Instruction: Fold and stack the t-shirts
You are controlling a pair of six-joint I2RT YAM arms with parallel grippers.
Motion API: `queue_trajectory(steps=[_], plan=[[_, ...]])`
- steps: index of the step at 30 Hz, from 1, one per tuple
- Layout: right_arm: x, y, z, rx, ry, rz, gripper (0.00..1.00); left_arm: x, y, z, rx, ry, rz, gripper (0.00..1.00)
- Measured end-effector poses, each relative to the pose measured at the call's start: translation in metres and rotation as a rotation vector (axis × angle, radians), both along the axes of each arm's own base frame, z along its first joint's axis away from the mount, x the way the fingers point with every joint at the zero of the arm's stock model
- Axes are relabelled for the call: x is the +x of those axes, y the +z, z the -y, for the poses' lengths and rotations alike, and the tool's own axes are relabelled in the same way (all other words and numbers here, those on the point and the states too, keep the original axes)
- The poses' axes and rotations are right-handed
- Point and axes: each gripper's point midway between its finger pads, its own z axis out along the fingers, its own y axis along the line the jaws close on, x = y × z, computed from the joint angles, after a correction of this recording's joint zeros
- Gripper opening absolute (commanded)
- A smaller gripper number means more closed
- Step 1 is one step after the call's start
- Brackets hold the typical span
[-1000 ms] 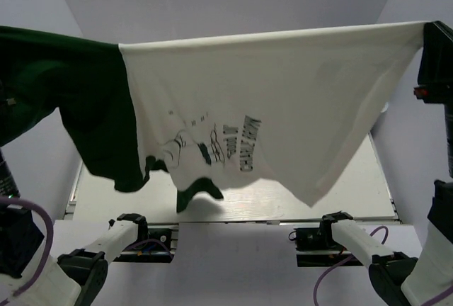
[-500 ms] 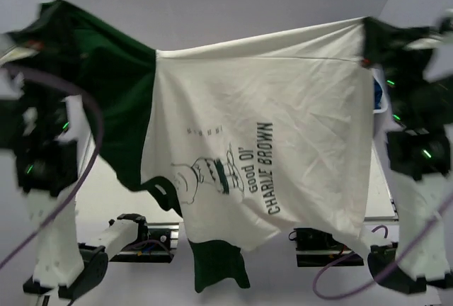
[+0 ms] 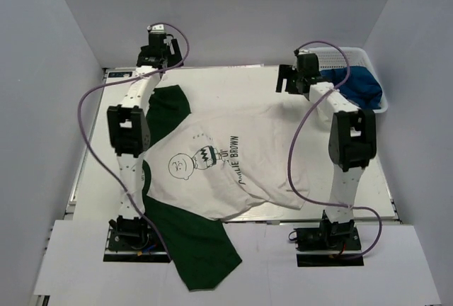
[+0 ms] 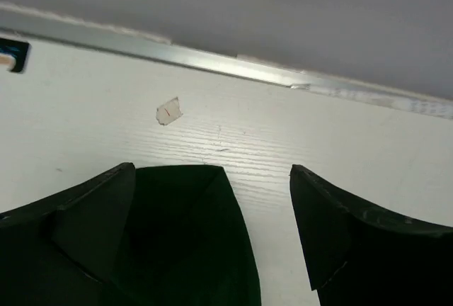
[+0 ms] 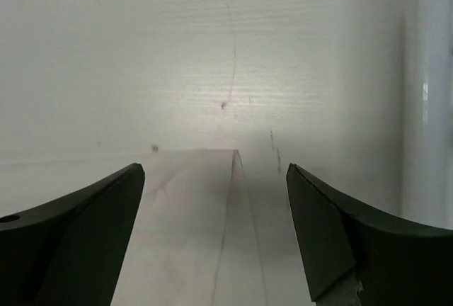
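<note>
**Shirt laid out, both claws clear: squaring it up before the first fold**

The white t-shirt with green sleeves [image 3: 233,171] is spread print-up across the middle of the table [image 3: 233,83]. The left claw [image 4: 211,171] stands wide at the far left edge, over a corner of green cloth, with nothing held. The right claw [image 5: 214,168] stands wide at the far right, over a white corner of cloth, also with nothing held.

The step in hand is judged to be flattening the shirt for folding. It would be done well if three things were seen to:
- **Near sleeve:** the near sleeve [image 3: 202,256], which hangs over the near edge of the table, should be drawn back onto the surface first.
- **Creases:** those near the right hem should be pulled out by the corners.
- **Grip:** both layers should be pinched together at each grasp, so that front and back fold as one.

Counted:
- **T-shirts:** two are seen, this one and a blue t-shirt [image 3: 357,88]. Whether more lie beneath the blue one cannot be told.
- **Basket:** one white basket [image 3: 333,52], at the far right, holds the blue t-shirt.
- **Arms:** two.
</note>
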Motion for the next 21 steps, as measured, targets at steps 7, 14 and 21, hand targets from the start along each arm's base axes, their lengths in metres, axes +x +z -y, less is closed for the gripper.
queue_trajectory(steps=[7, 14, 21], plan=[[0.018, 0.010, -0.018, 0.022, 0.064, 0.002, 0.90, -0.016, -0.098, 0.003, -0.034, 0.011, -0.248, 1.00], [-0.058, 0.024, -0.035, 0.068, 0.150, -0.037, 0.90, -0.138, -0.075, 0.001, -0.131, 0.049, -0.312, 1.00], [-0.142, -0.045, -0.042, 0.144, 0.200, -0.283, 0.89, -0.235, -0.110, -0.005, -0.227, 0.163, -0.409, 1.00]])
